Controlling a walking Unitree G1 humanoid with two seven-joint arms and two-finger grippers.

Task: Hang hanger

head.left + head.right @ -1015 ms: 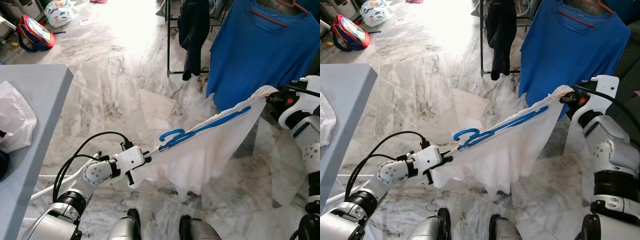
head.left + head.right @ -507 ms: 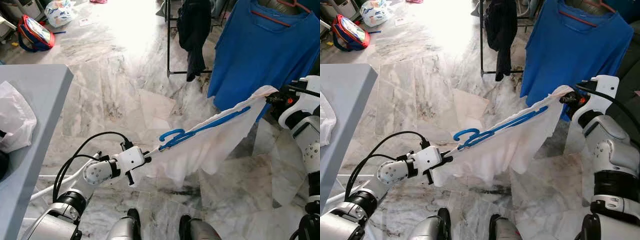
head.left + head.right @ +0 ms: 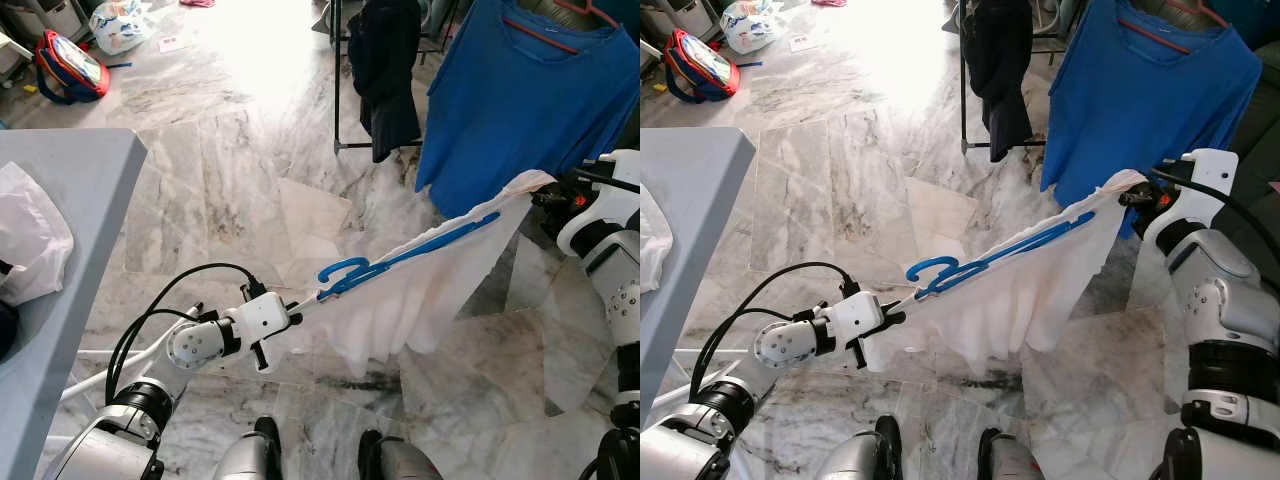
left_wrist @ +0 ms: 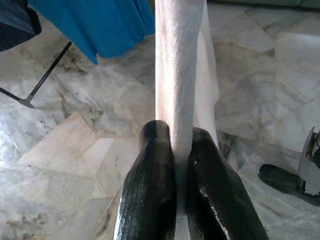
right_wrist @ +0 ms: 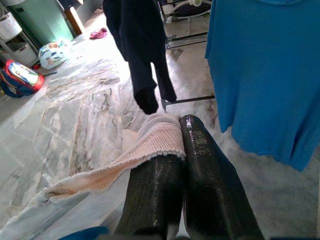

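Nearest to me, my left gripper [image 3: 292, 318] is pinching one end of the white garment [image 3: 420, 290], its two black fingers [image 4: 150, 190] pressing flat on a taut band of the cloth. The garment is stretching up and across to my right gripper [image 3: 1130, 197], which is clamping the far hem, so the cloth is hanging between my arms above the marble floor [image 3: 230, 180]. The blue hanger [image 3: 400, 258] is lying along the stretched top edge, its hook near my left gripper and its arm running inside the fabric toward the right. I judge the garment is already threaded onto the hanger, while the hanging itself is not yet done: the hook is touching no rail. Farther off, the clothes rack [image 3: 336, 75] is carrying a dark garment [image 3: 388, 70] and a blue shirt [image 3: 520, 90], well apart from my hanger. The head views are giving me the whole span and the hook; the left wrist view is showing the pinch closely, and the right wrist view is showing the knitted hem gripped between my fingertips [image 5: 200, 165] with the rack ahead.
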